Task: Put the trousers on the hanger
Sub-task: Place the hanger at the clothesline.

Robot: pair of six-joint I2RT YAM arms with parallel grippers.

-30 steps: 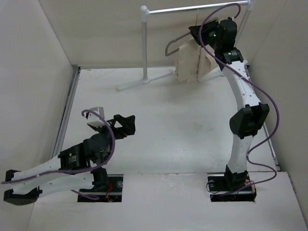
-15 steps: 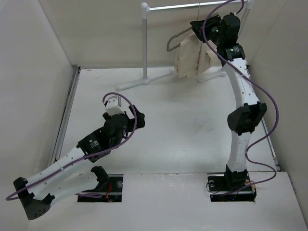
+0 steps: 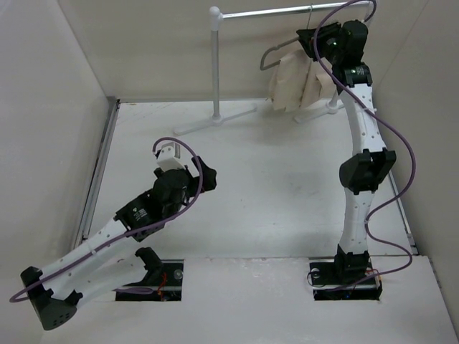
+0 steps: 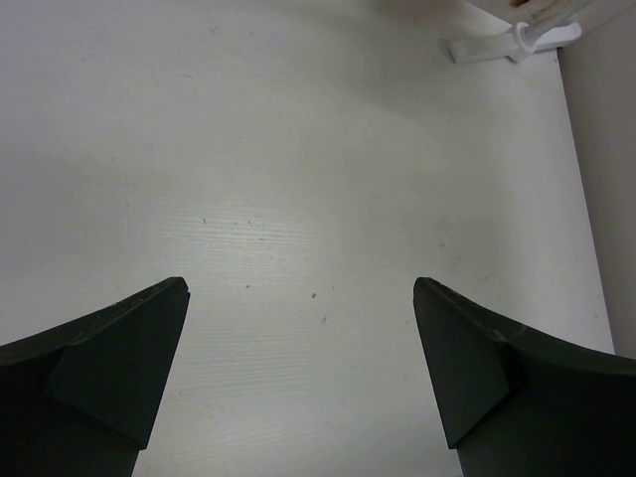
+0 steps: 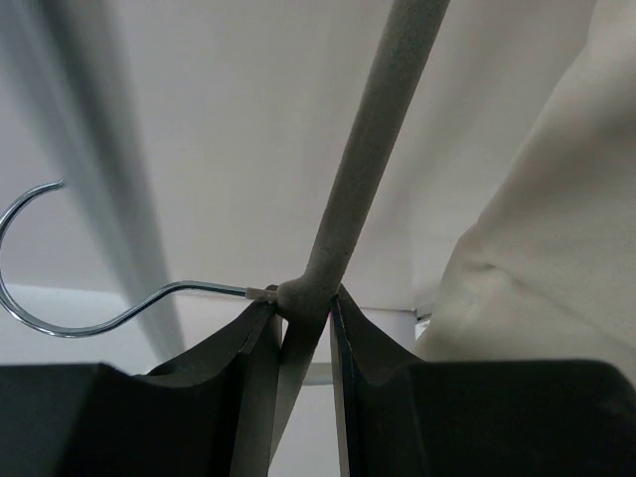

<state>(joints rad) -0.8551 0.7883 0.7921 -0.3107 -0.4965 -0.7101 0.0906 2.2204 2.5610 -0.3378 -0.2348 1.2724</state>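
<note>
Now | right fingers pinch hanger near rack rail | left fingers spread over table

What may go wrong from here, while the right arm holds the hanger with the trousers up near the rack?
1. The right gripper pinches the hanger only at its neck, so it may swivel or slip.
2. The trousers merely drape over the hanger and could slide off.
3. The hook may miss the rack rail.
</note>
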